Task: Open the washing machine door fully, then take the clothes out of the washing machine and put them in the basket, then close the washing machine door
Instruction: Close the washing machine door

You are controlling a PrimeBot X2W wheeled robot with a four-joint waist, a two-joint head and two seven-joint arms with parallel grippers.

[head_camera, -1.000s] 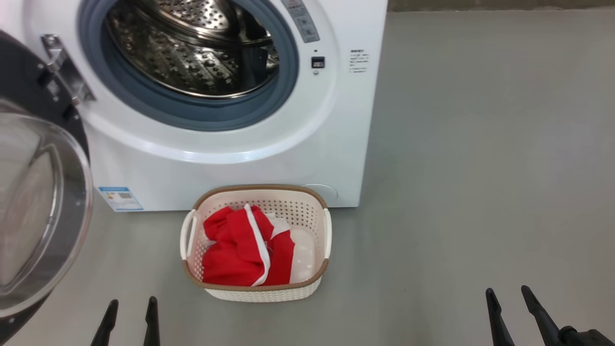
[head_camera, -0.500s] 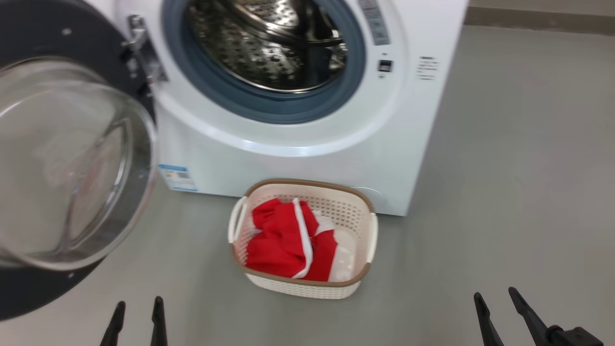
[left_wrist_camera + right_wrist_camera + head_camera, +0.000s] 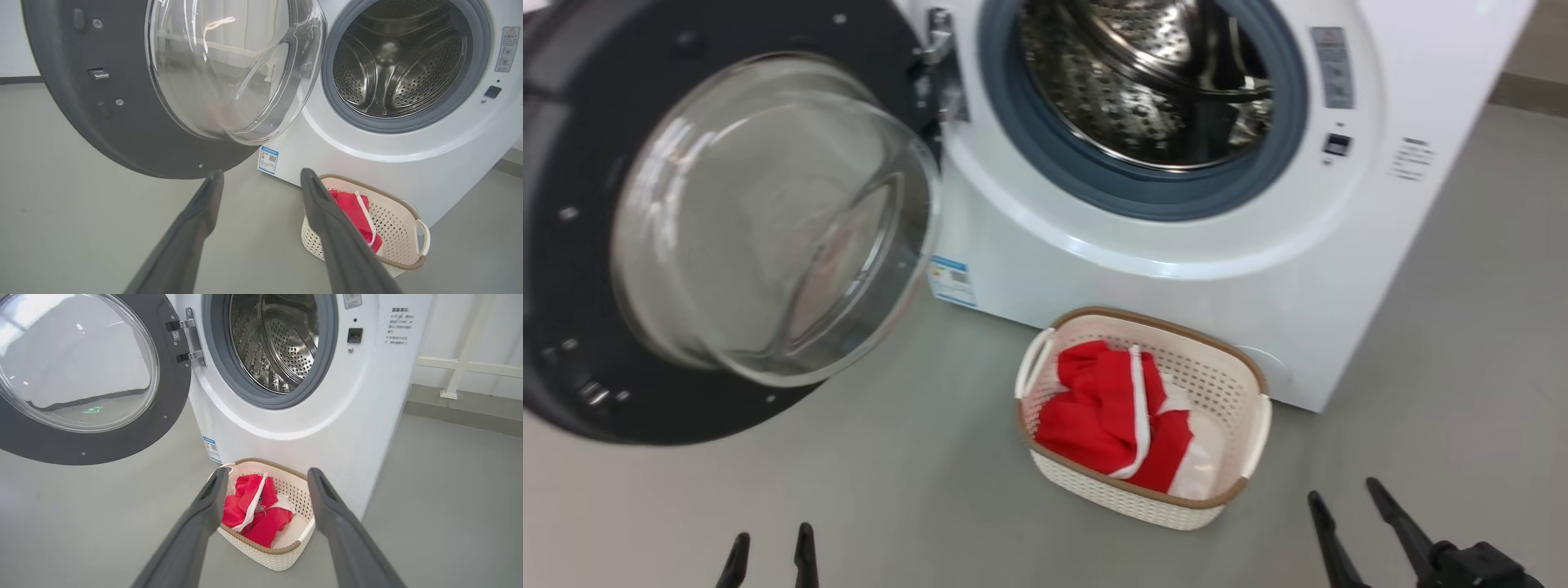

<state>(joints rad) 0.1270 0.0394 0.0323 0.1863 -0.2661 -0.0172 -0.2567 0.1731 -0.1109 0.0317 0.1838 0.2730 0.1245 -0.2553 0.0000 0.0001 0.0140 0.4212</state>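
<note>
The white washing machine (image 3: 1176,269) stands ahead with its steel drum showing no clothes inside. Its black-rimmed door (image 3: 743,212) with the glass bowl hangs wide open to the left, also large in the left wrist view (image 3: 135,122) and the right wrist view (image 3: 81,375). The red clothes (image 3: 1115,416) lie in the cream basket (image 3: 1152,510) on the floor in front of the machine. My left gripper (image 3: 772,559) is open at the bottom left, well short of the door. My right gripper (image 3: 1343,510) is open at the bottom right, apart from the basket.
Grey floor (image 3: 890,490) spreads around the basket and under the door. A white railing (image 3: 461,367) and a low grey ledge stand to the right of the machine in the right wrist view. A blue label (image 3: 952,282) sits low on the machine's front.
The head camera has turned left, so the machine, the basket and the door sit further right in the picture. Both grippers stay open and low, and the clothes have not shifted in the basket.
</note>
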